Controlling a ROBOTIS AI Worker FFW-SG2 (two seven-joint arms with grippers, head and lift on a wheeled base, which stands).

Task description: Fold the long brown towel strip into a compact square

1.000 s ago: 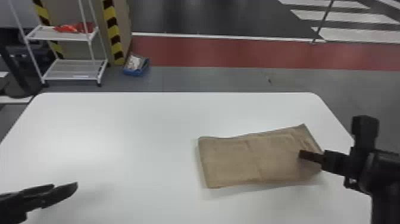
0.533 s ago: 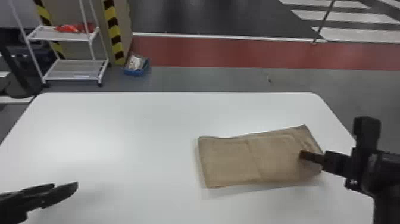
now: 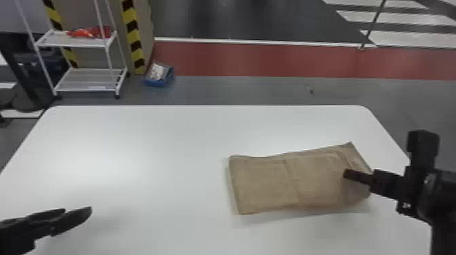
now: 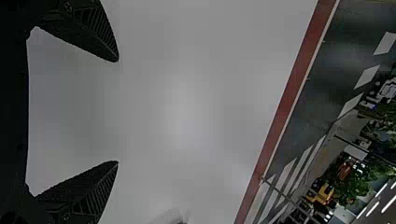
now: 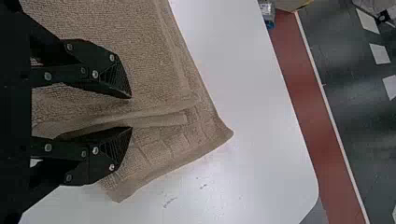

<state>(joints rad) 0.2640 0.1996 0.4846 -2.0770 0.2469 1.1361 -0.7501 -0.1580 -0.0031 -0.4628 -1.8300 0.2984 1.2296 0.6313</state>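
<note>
a brown terry towel (image 3: 264,184) is lying on the right half of a white counter (image 3: 135,152), forming a rectangle wider than it is deep. the folding is looking partly done: layers are showing near the towel's right end, and the long strip is seemingly being brought down to a shorter shape. it isn't making a square. what is left is probably at least one more fold across its length, then some straightening, since the outline is slanting and the right end is lying unevenly.

the right end effector (image 5: 131,113) is pointing into that end, its fingers standing partly open, with a raised fold (image 5: 159,114) running between them. a gap is showing beside the fold, so no firm grip is appearing. the left end effector (image 4: 117,111) is waiting near the counter's left side, wide open and holding nothing.

the upper layers are hiding those underneath, so their number is staying unclear. in the head view, the right fingertips are covering part of the towel's right end, and the bottom edge is cutting off the left arm. in the right wrist view, the towel is running out of frame.
</note>
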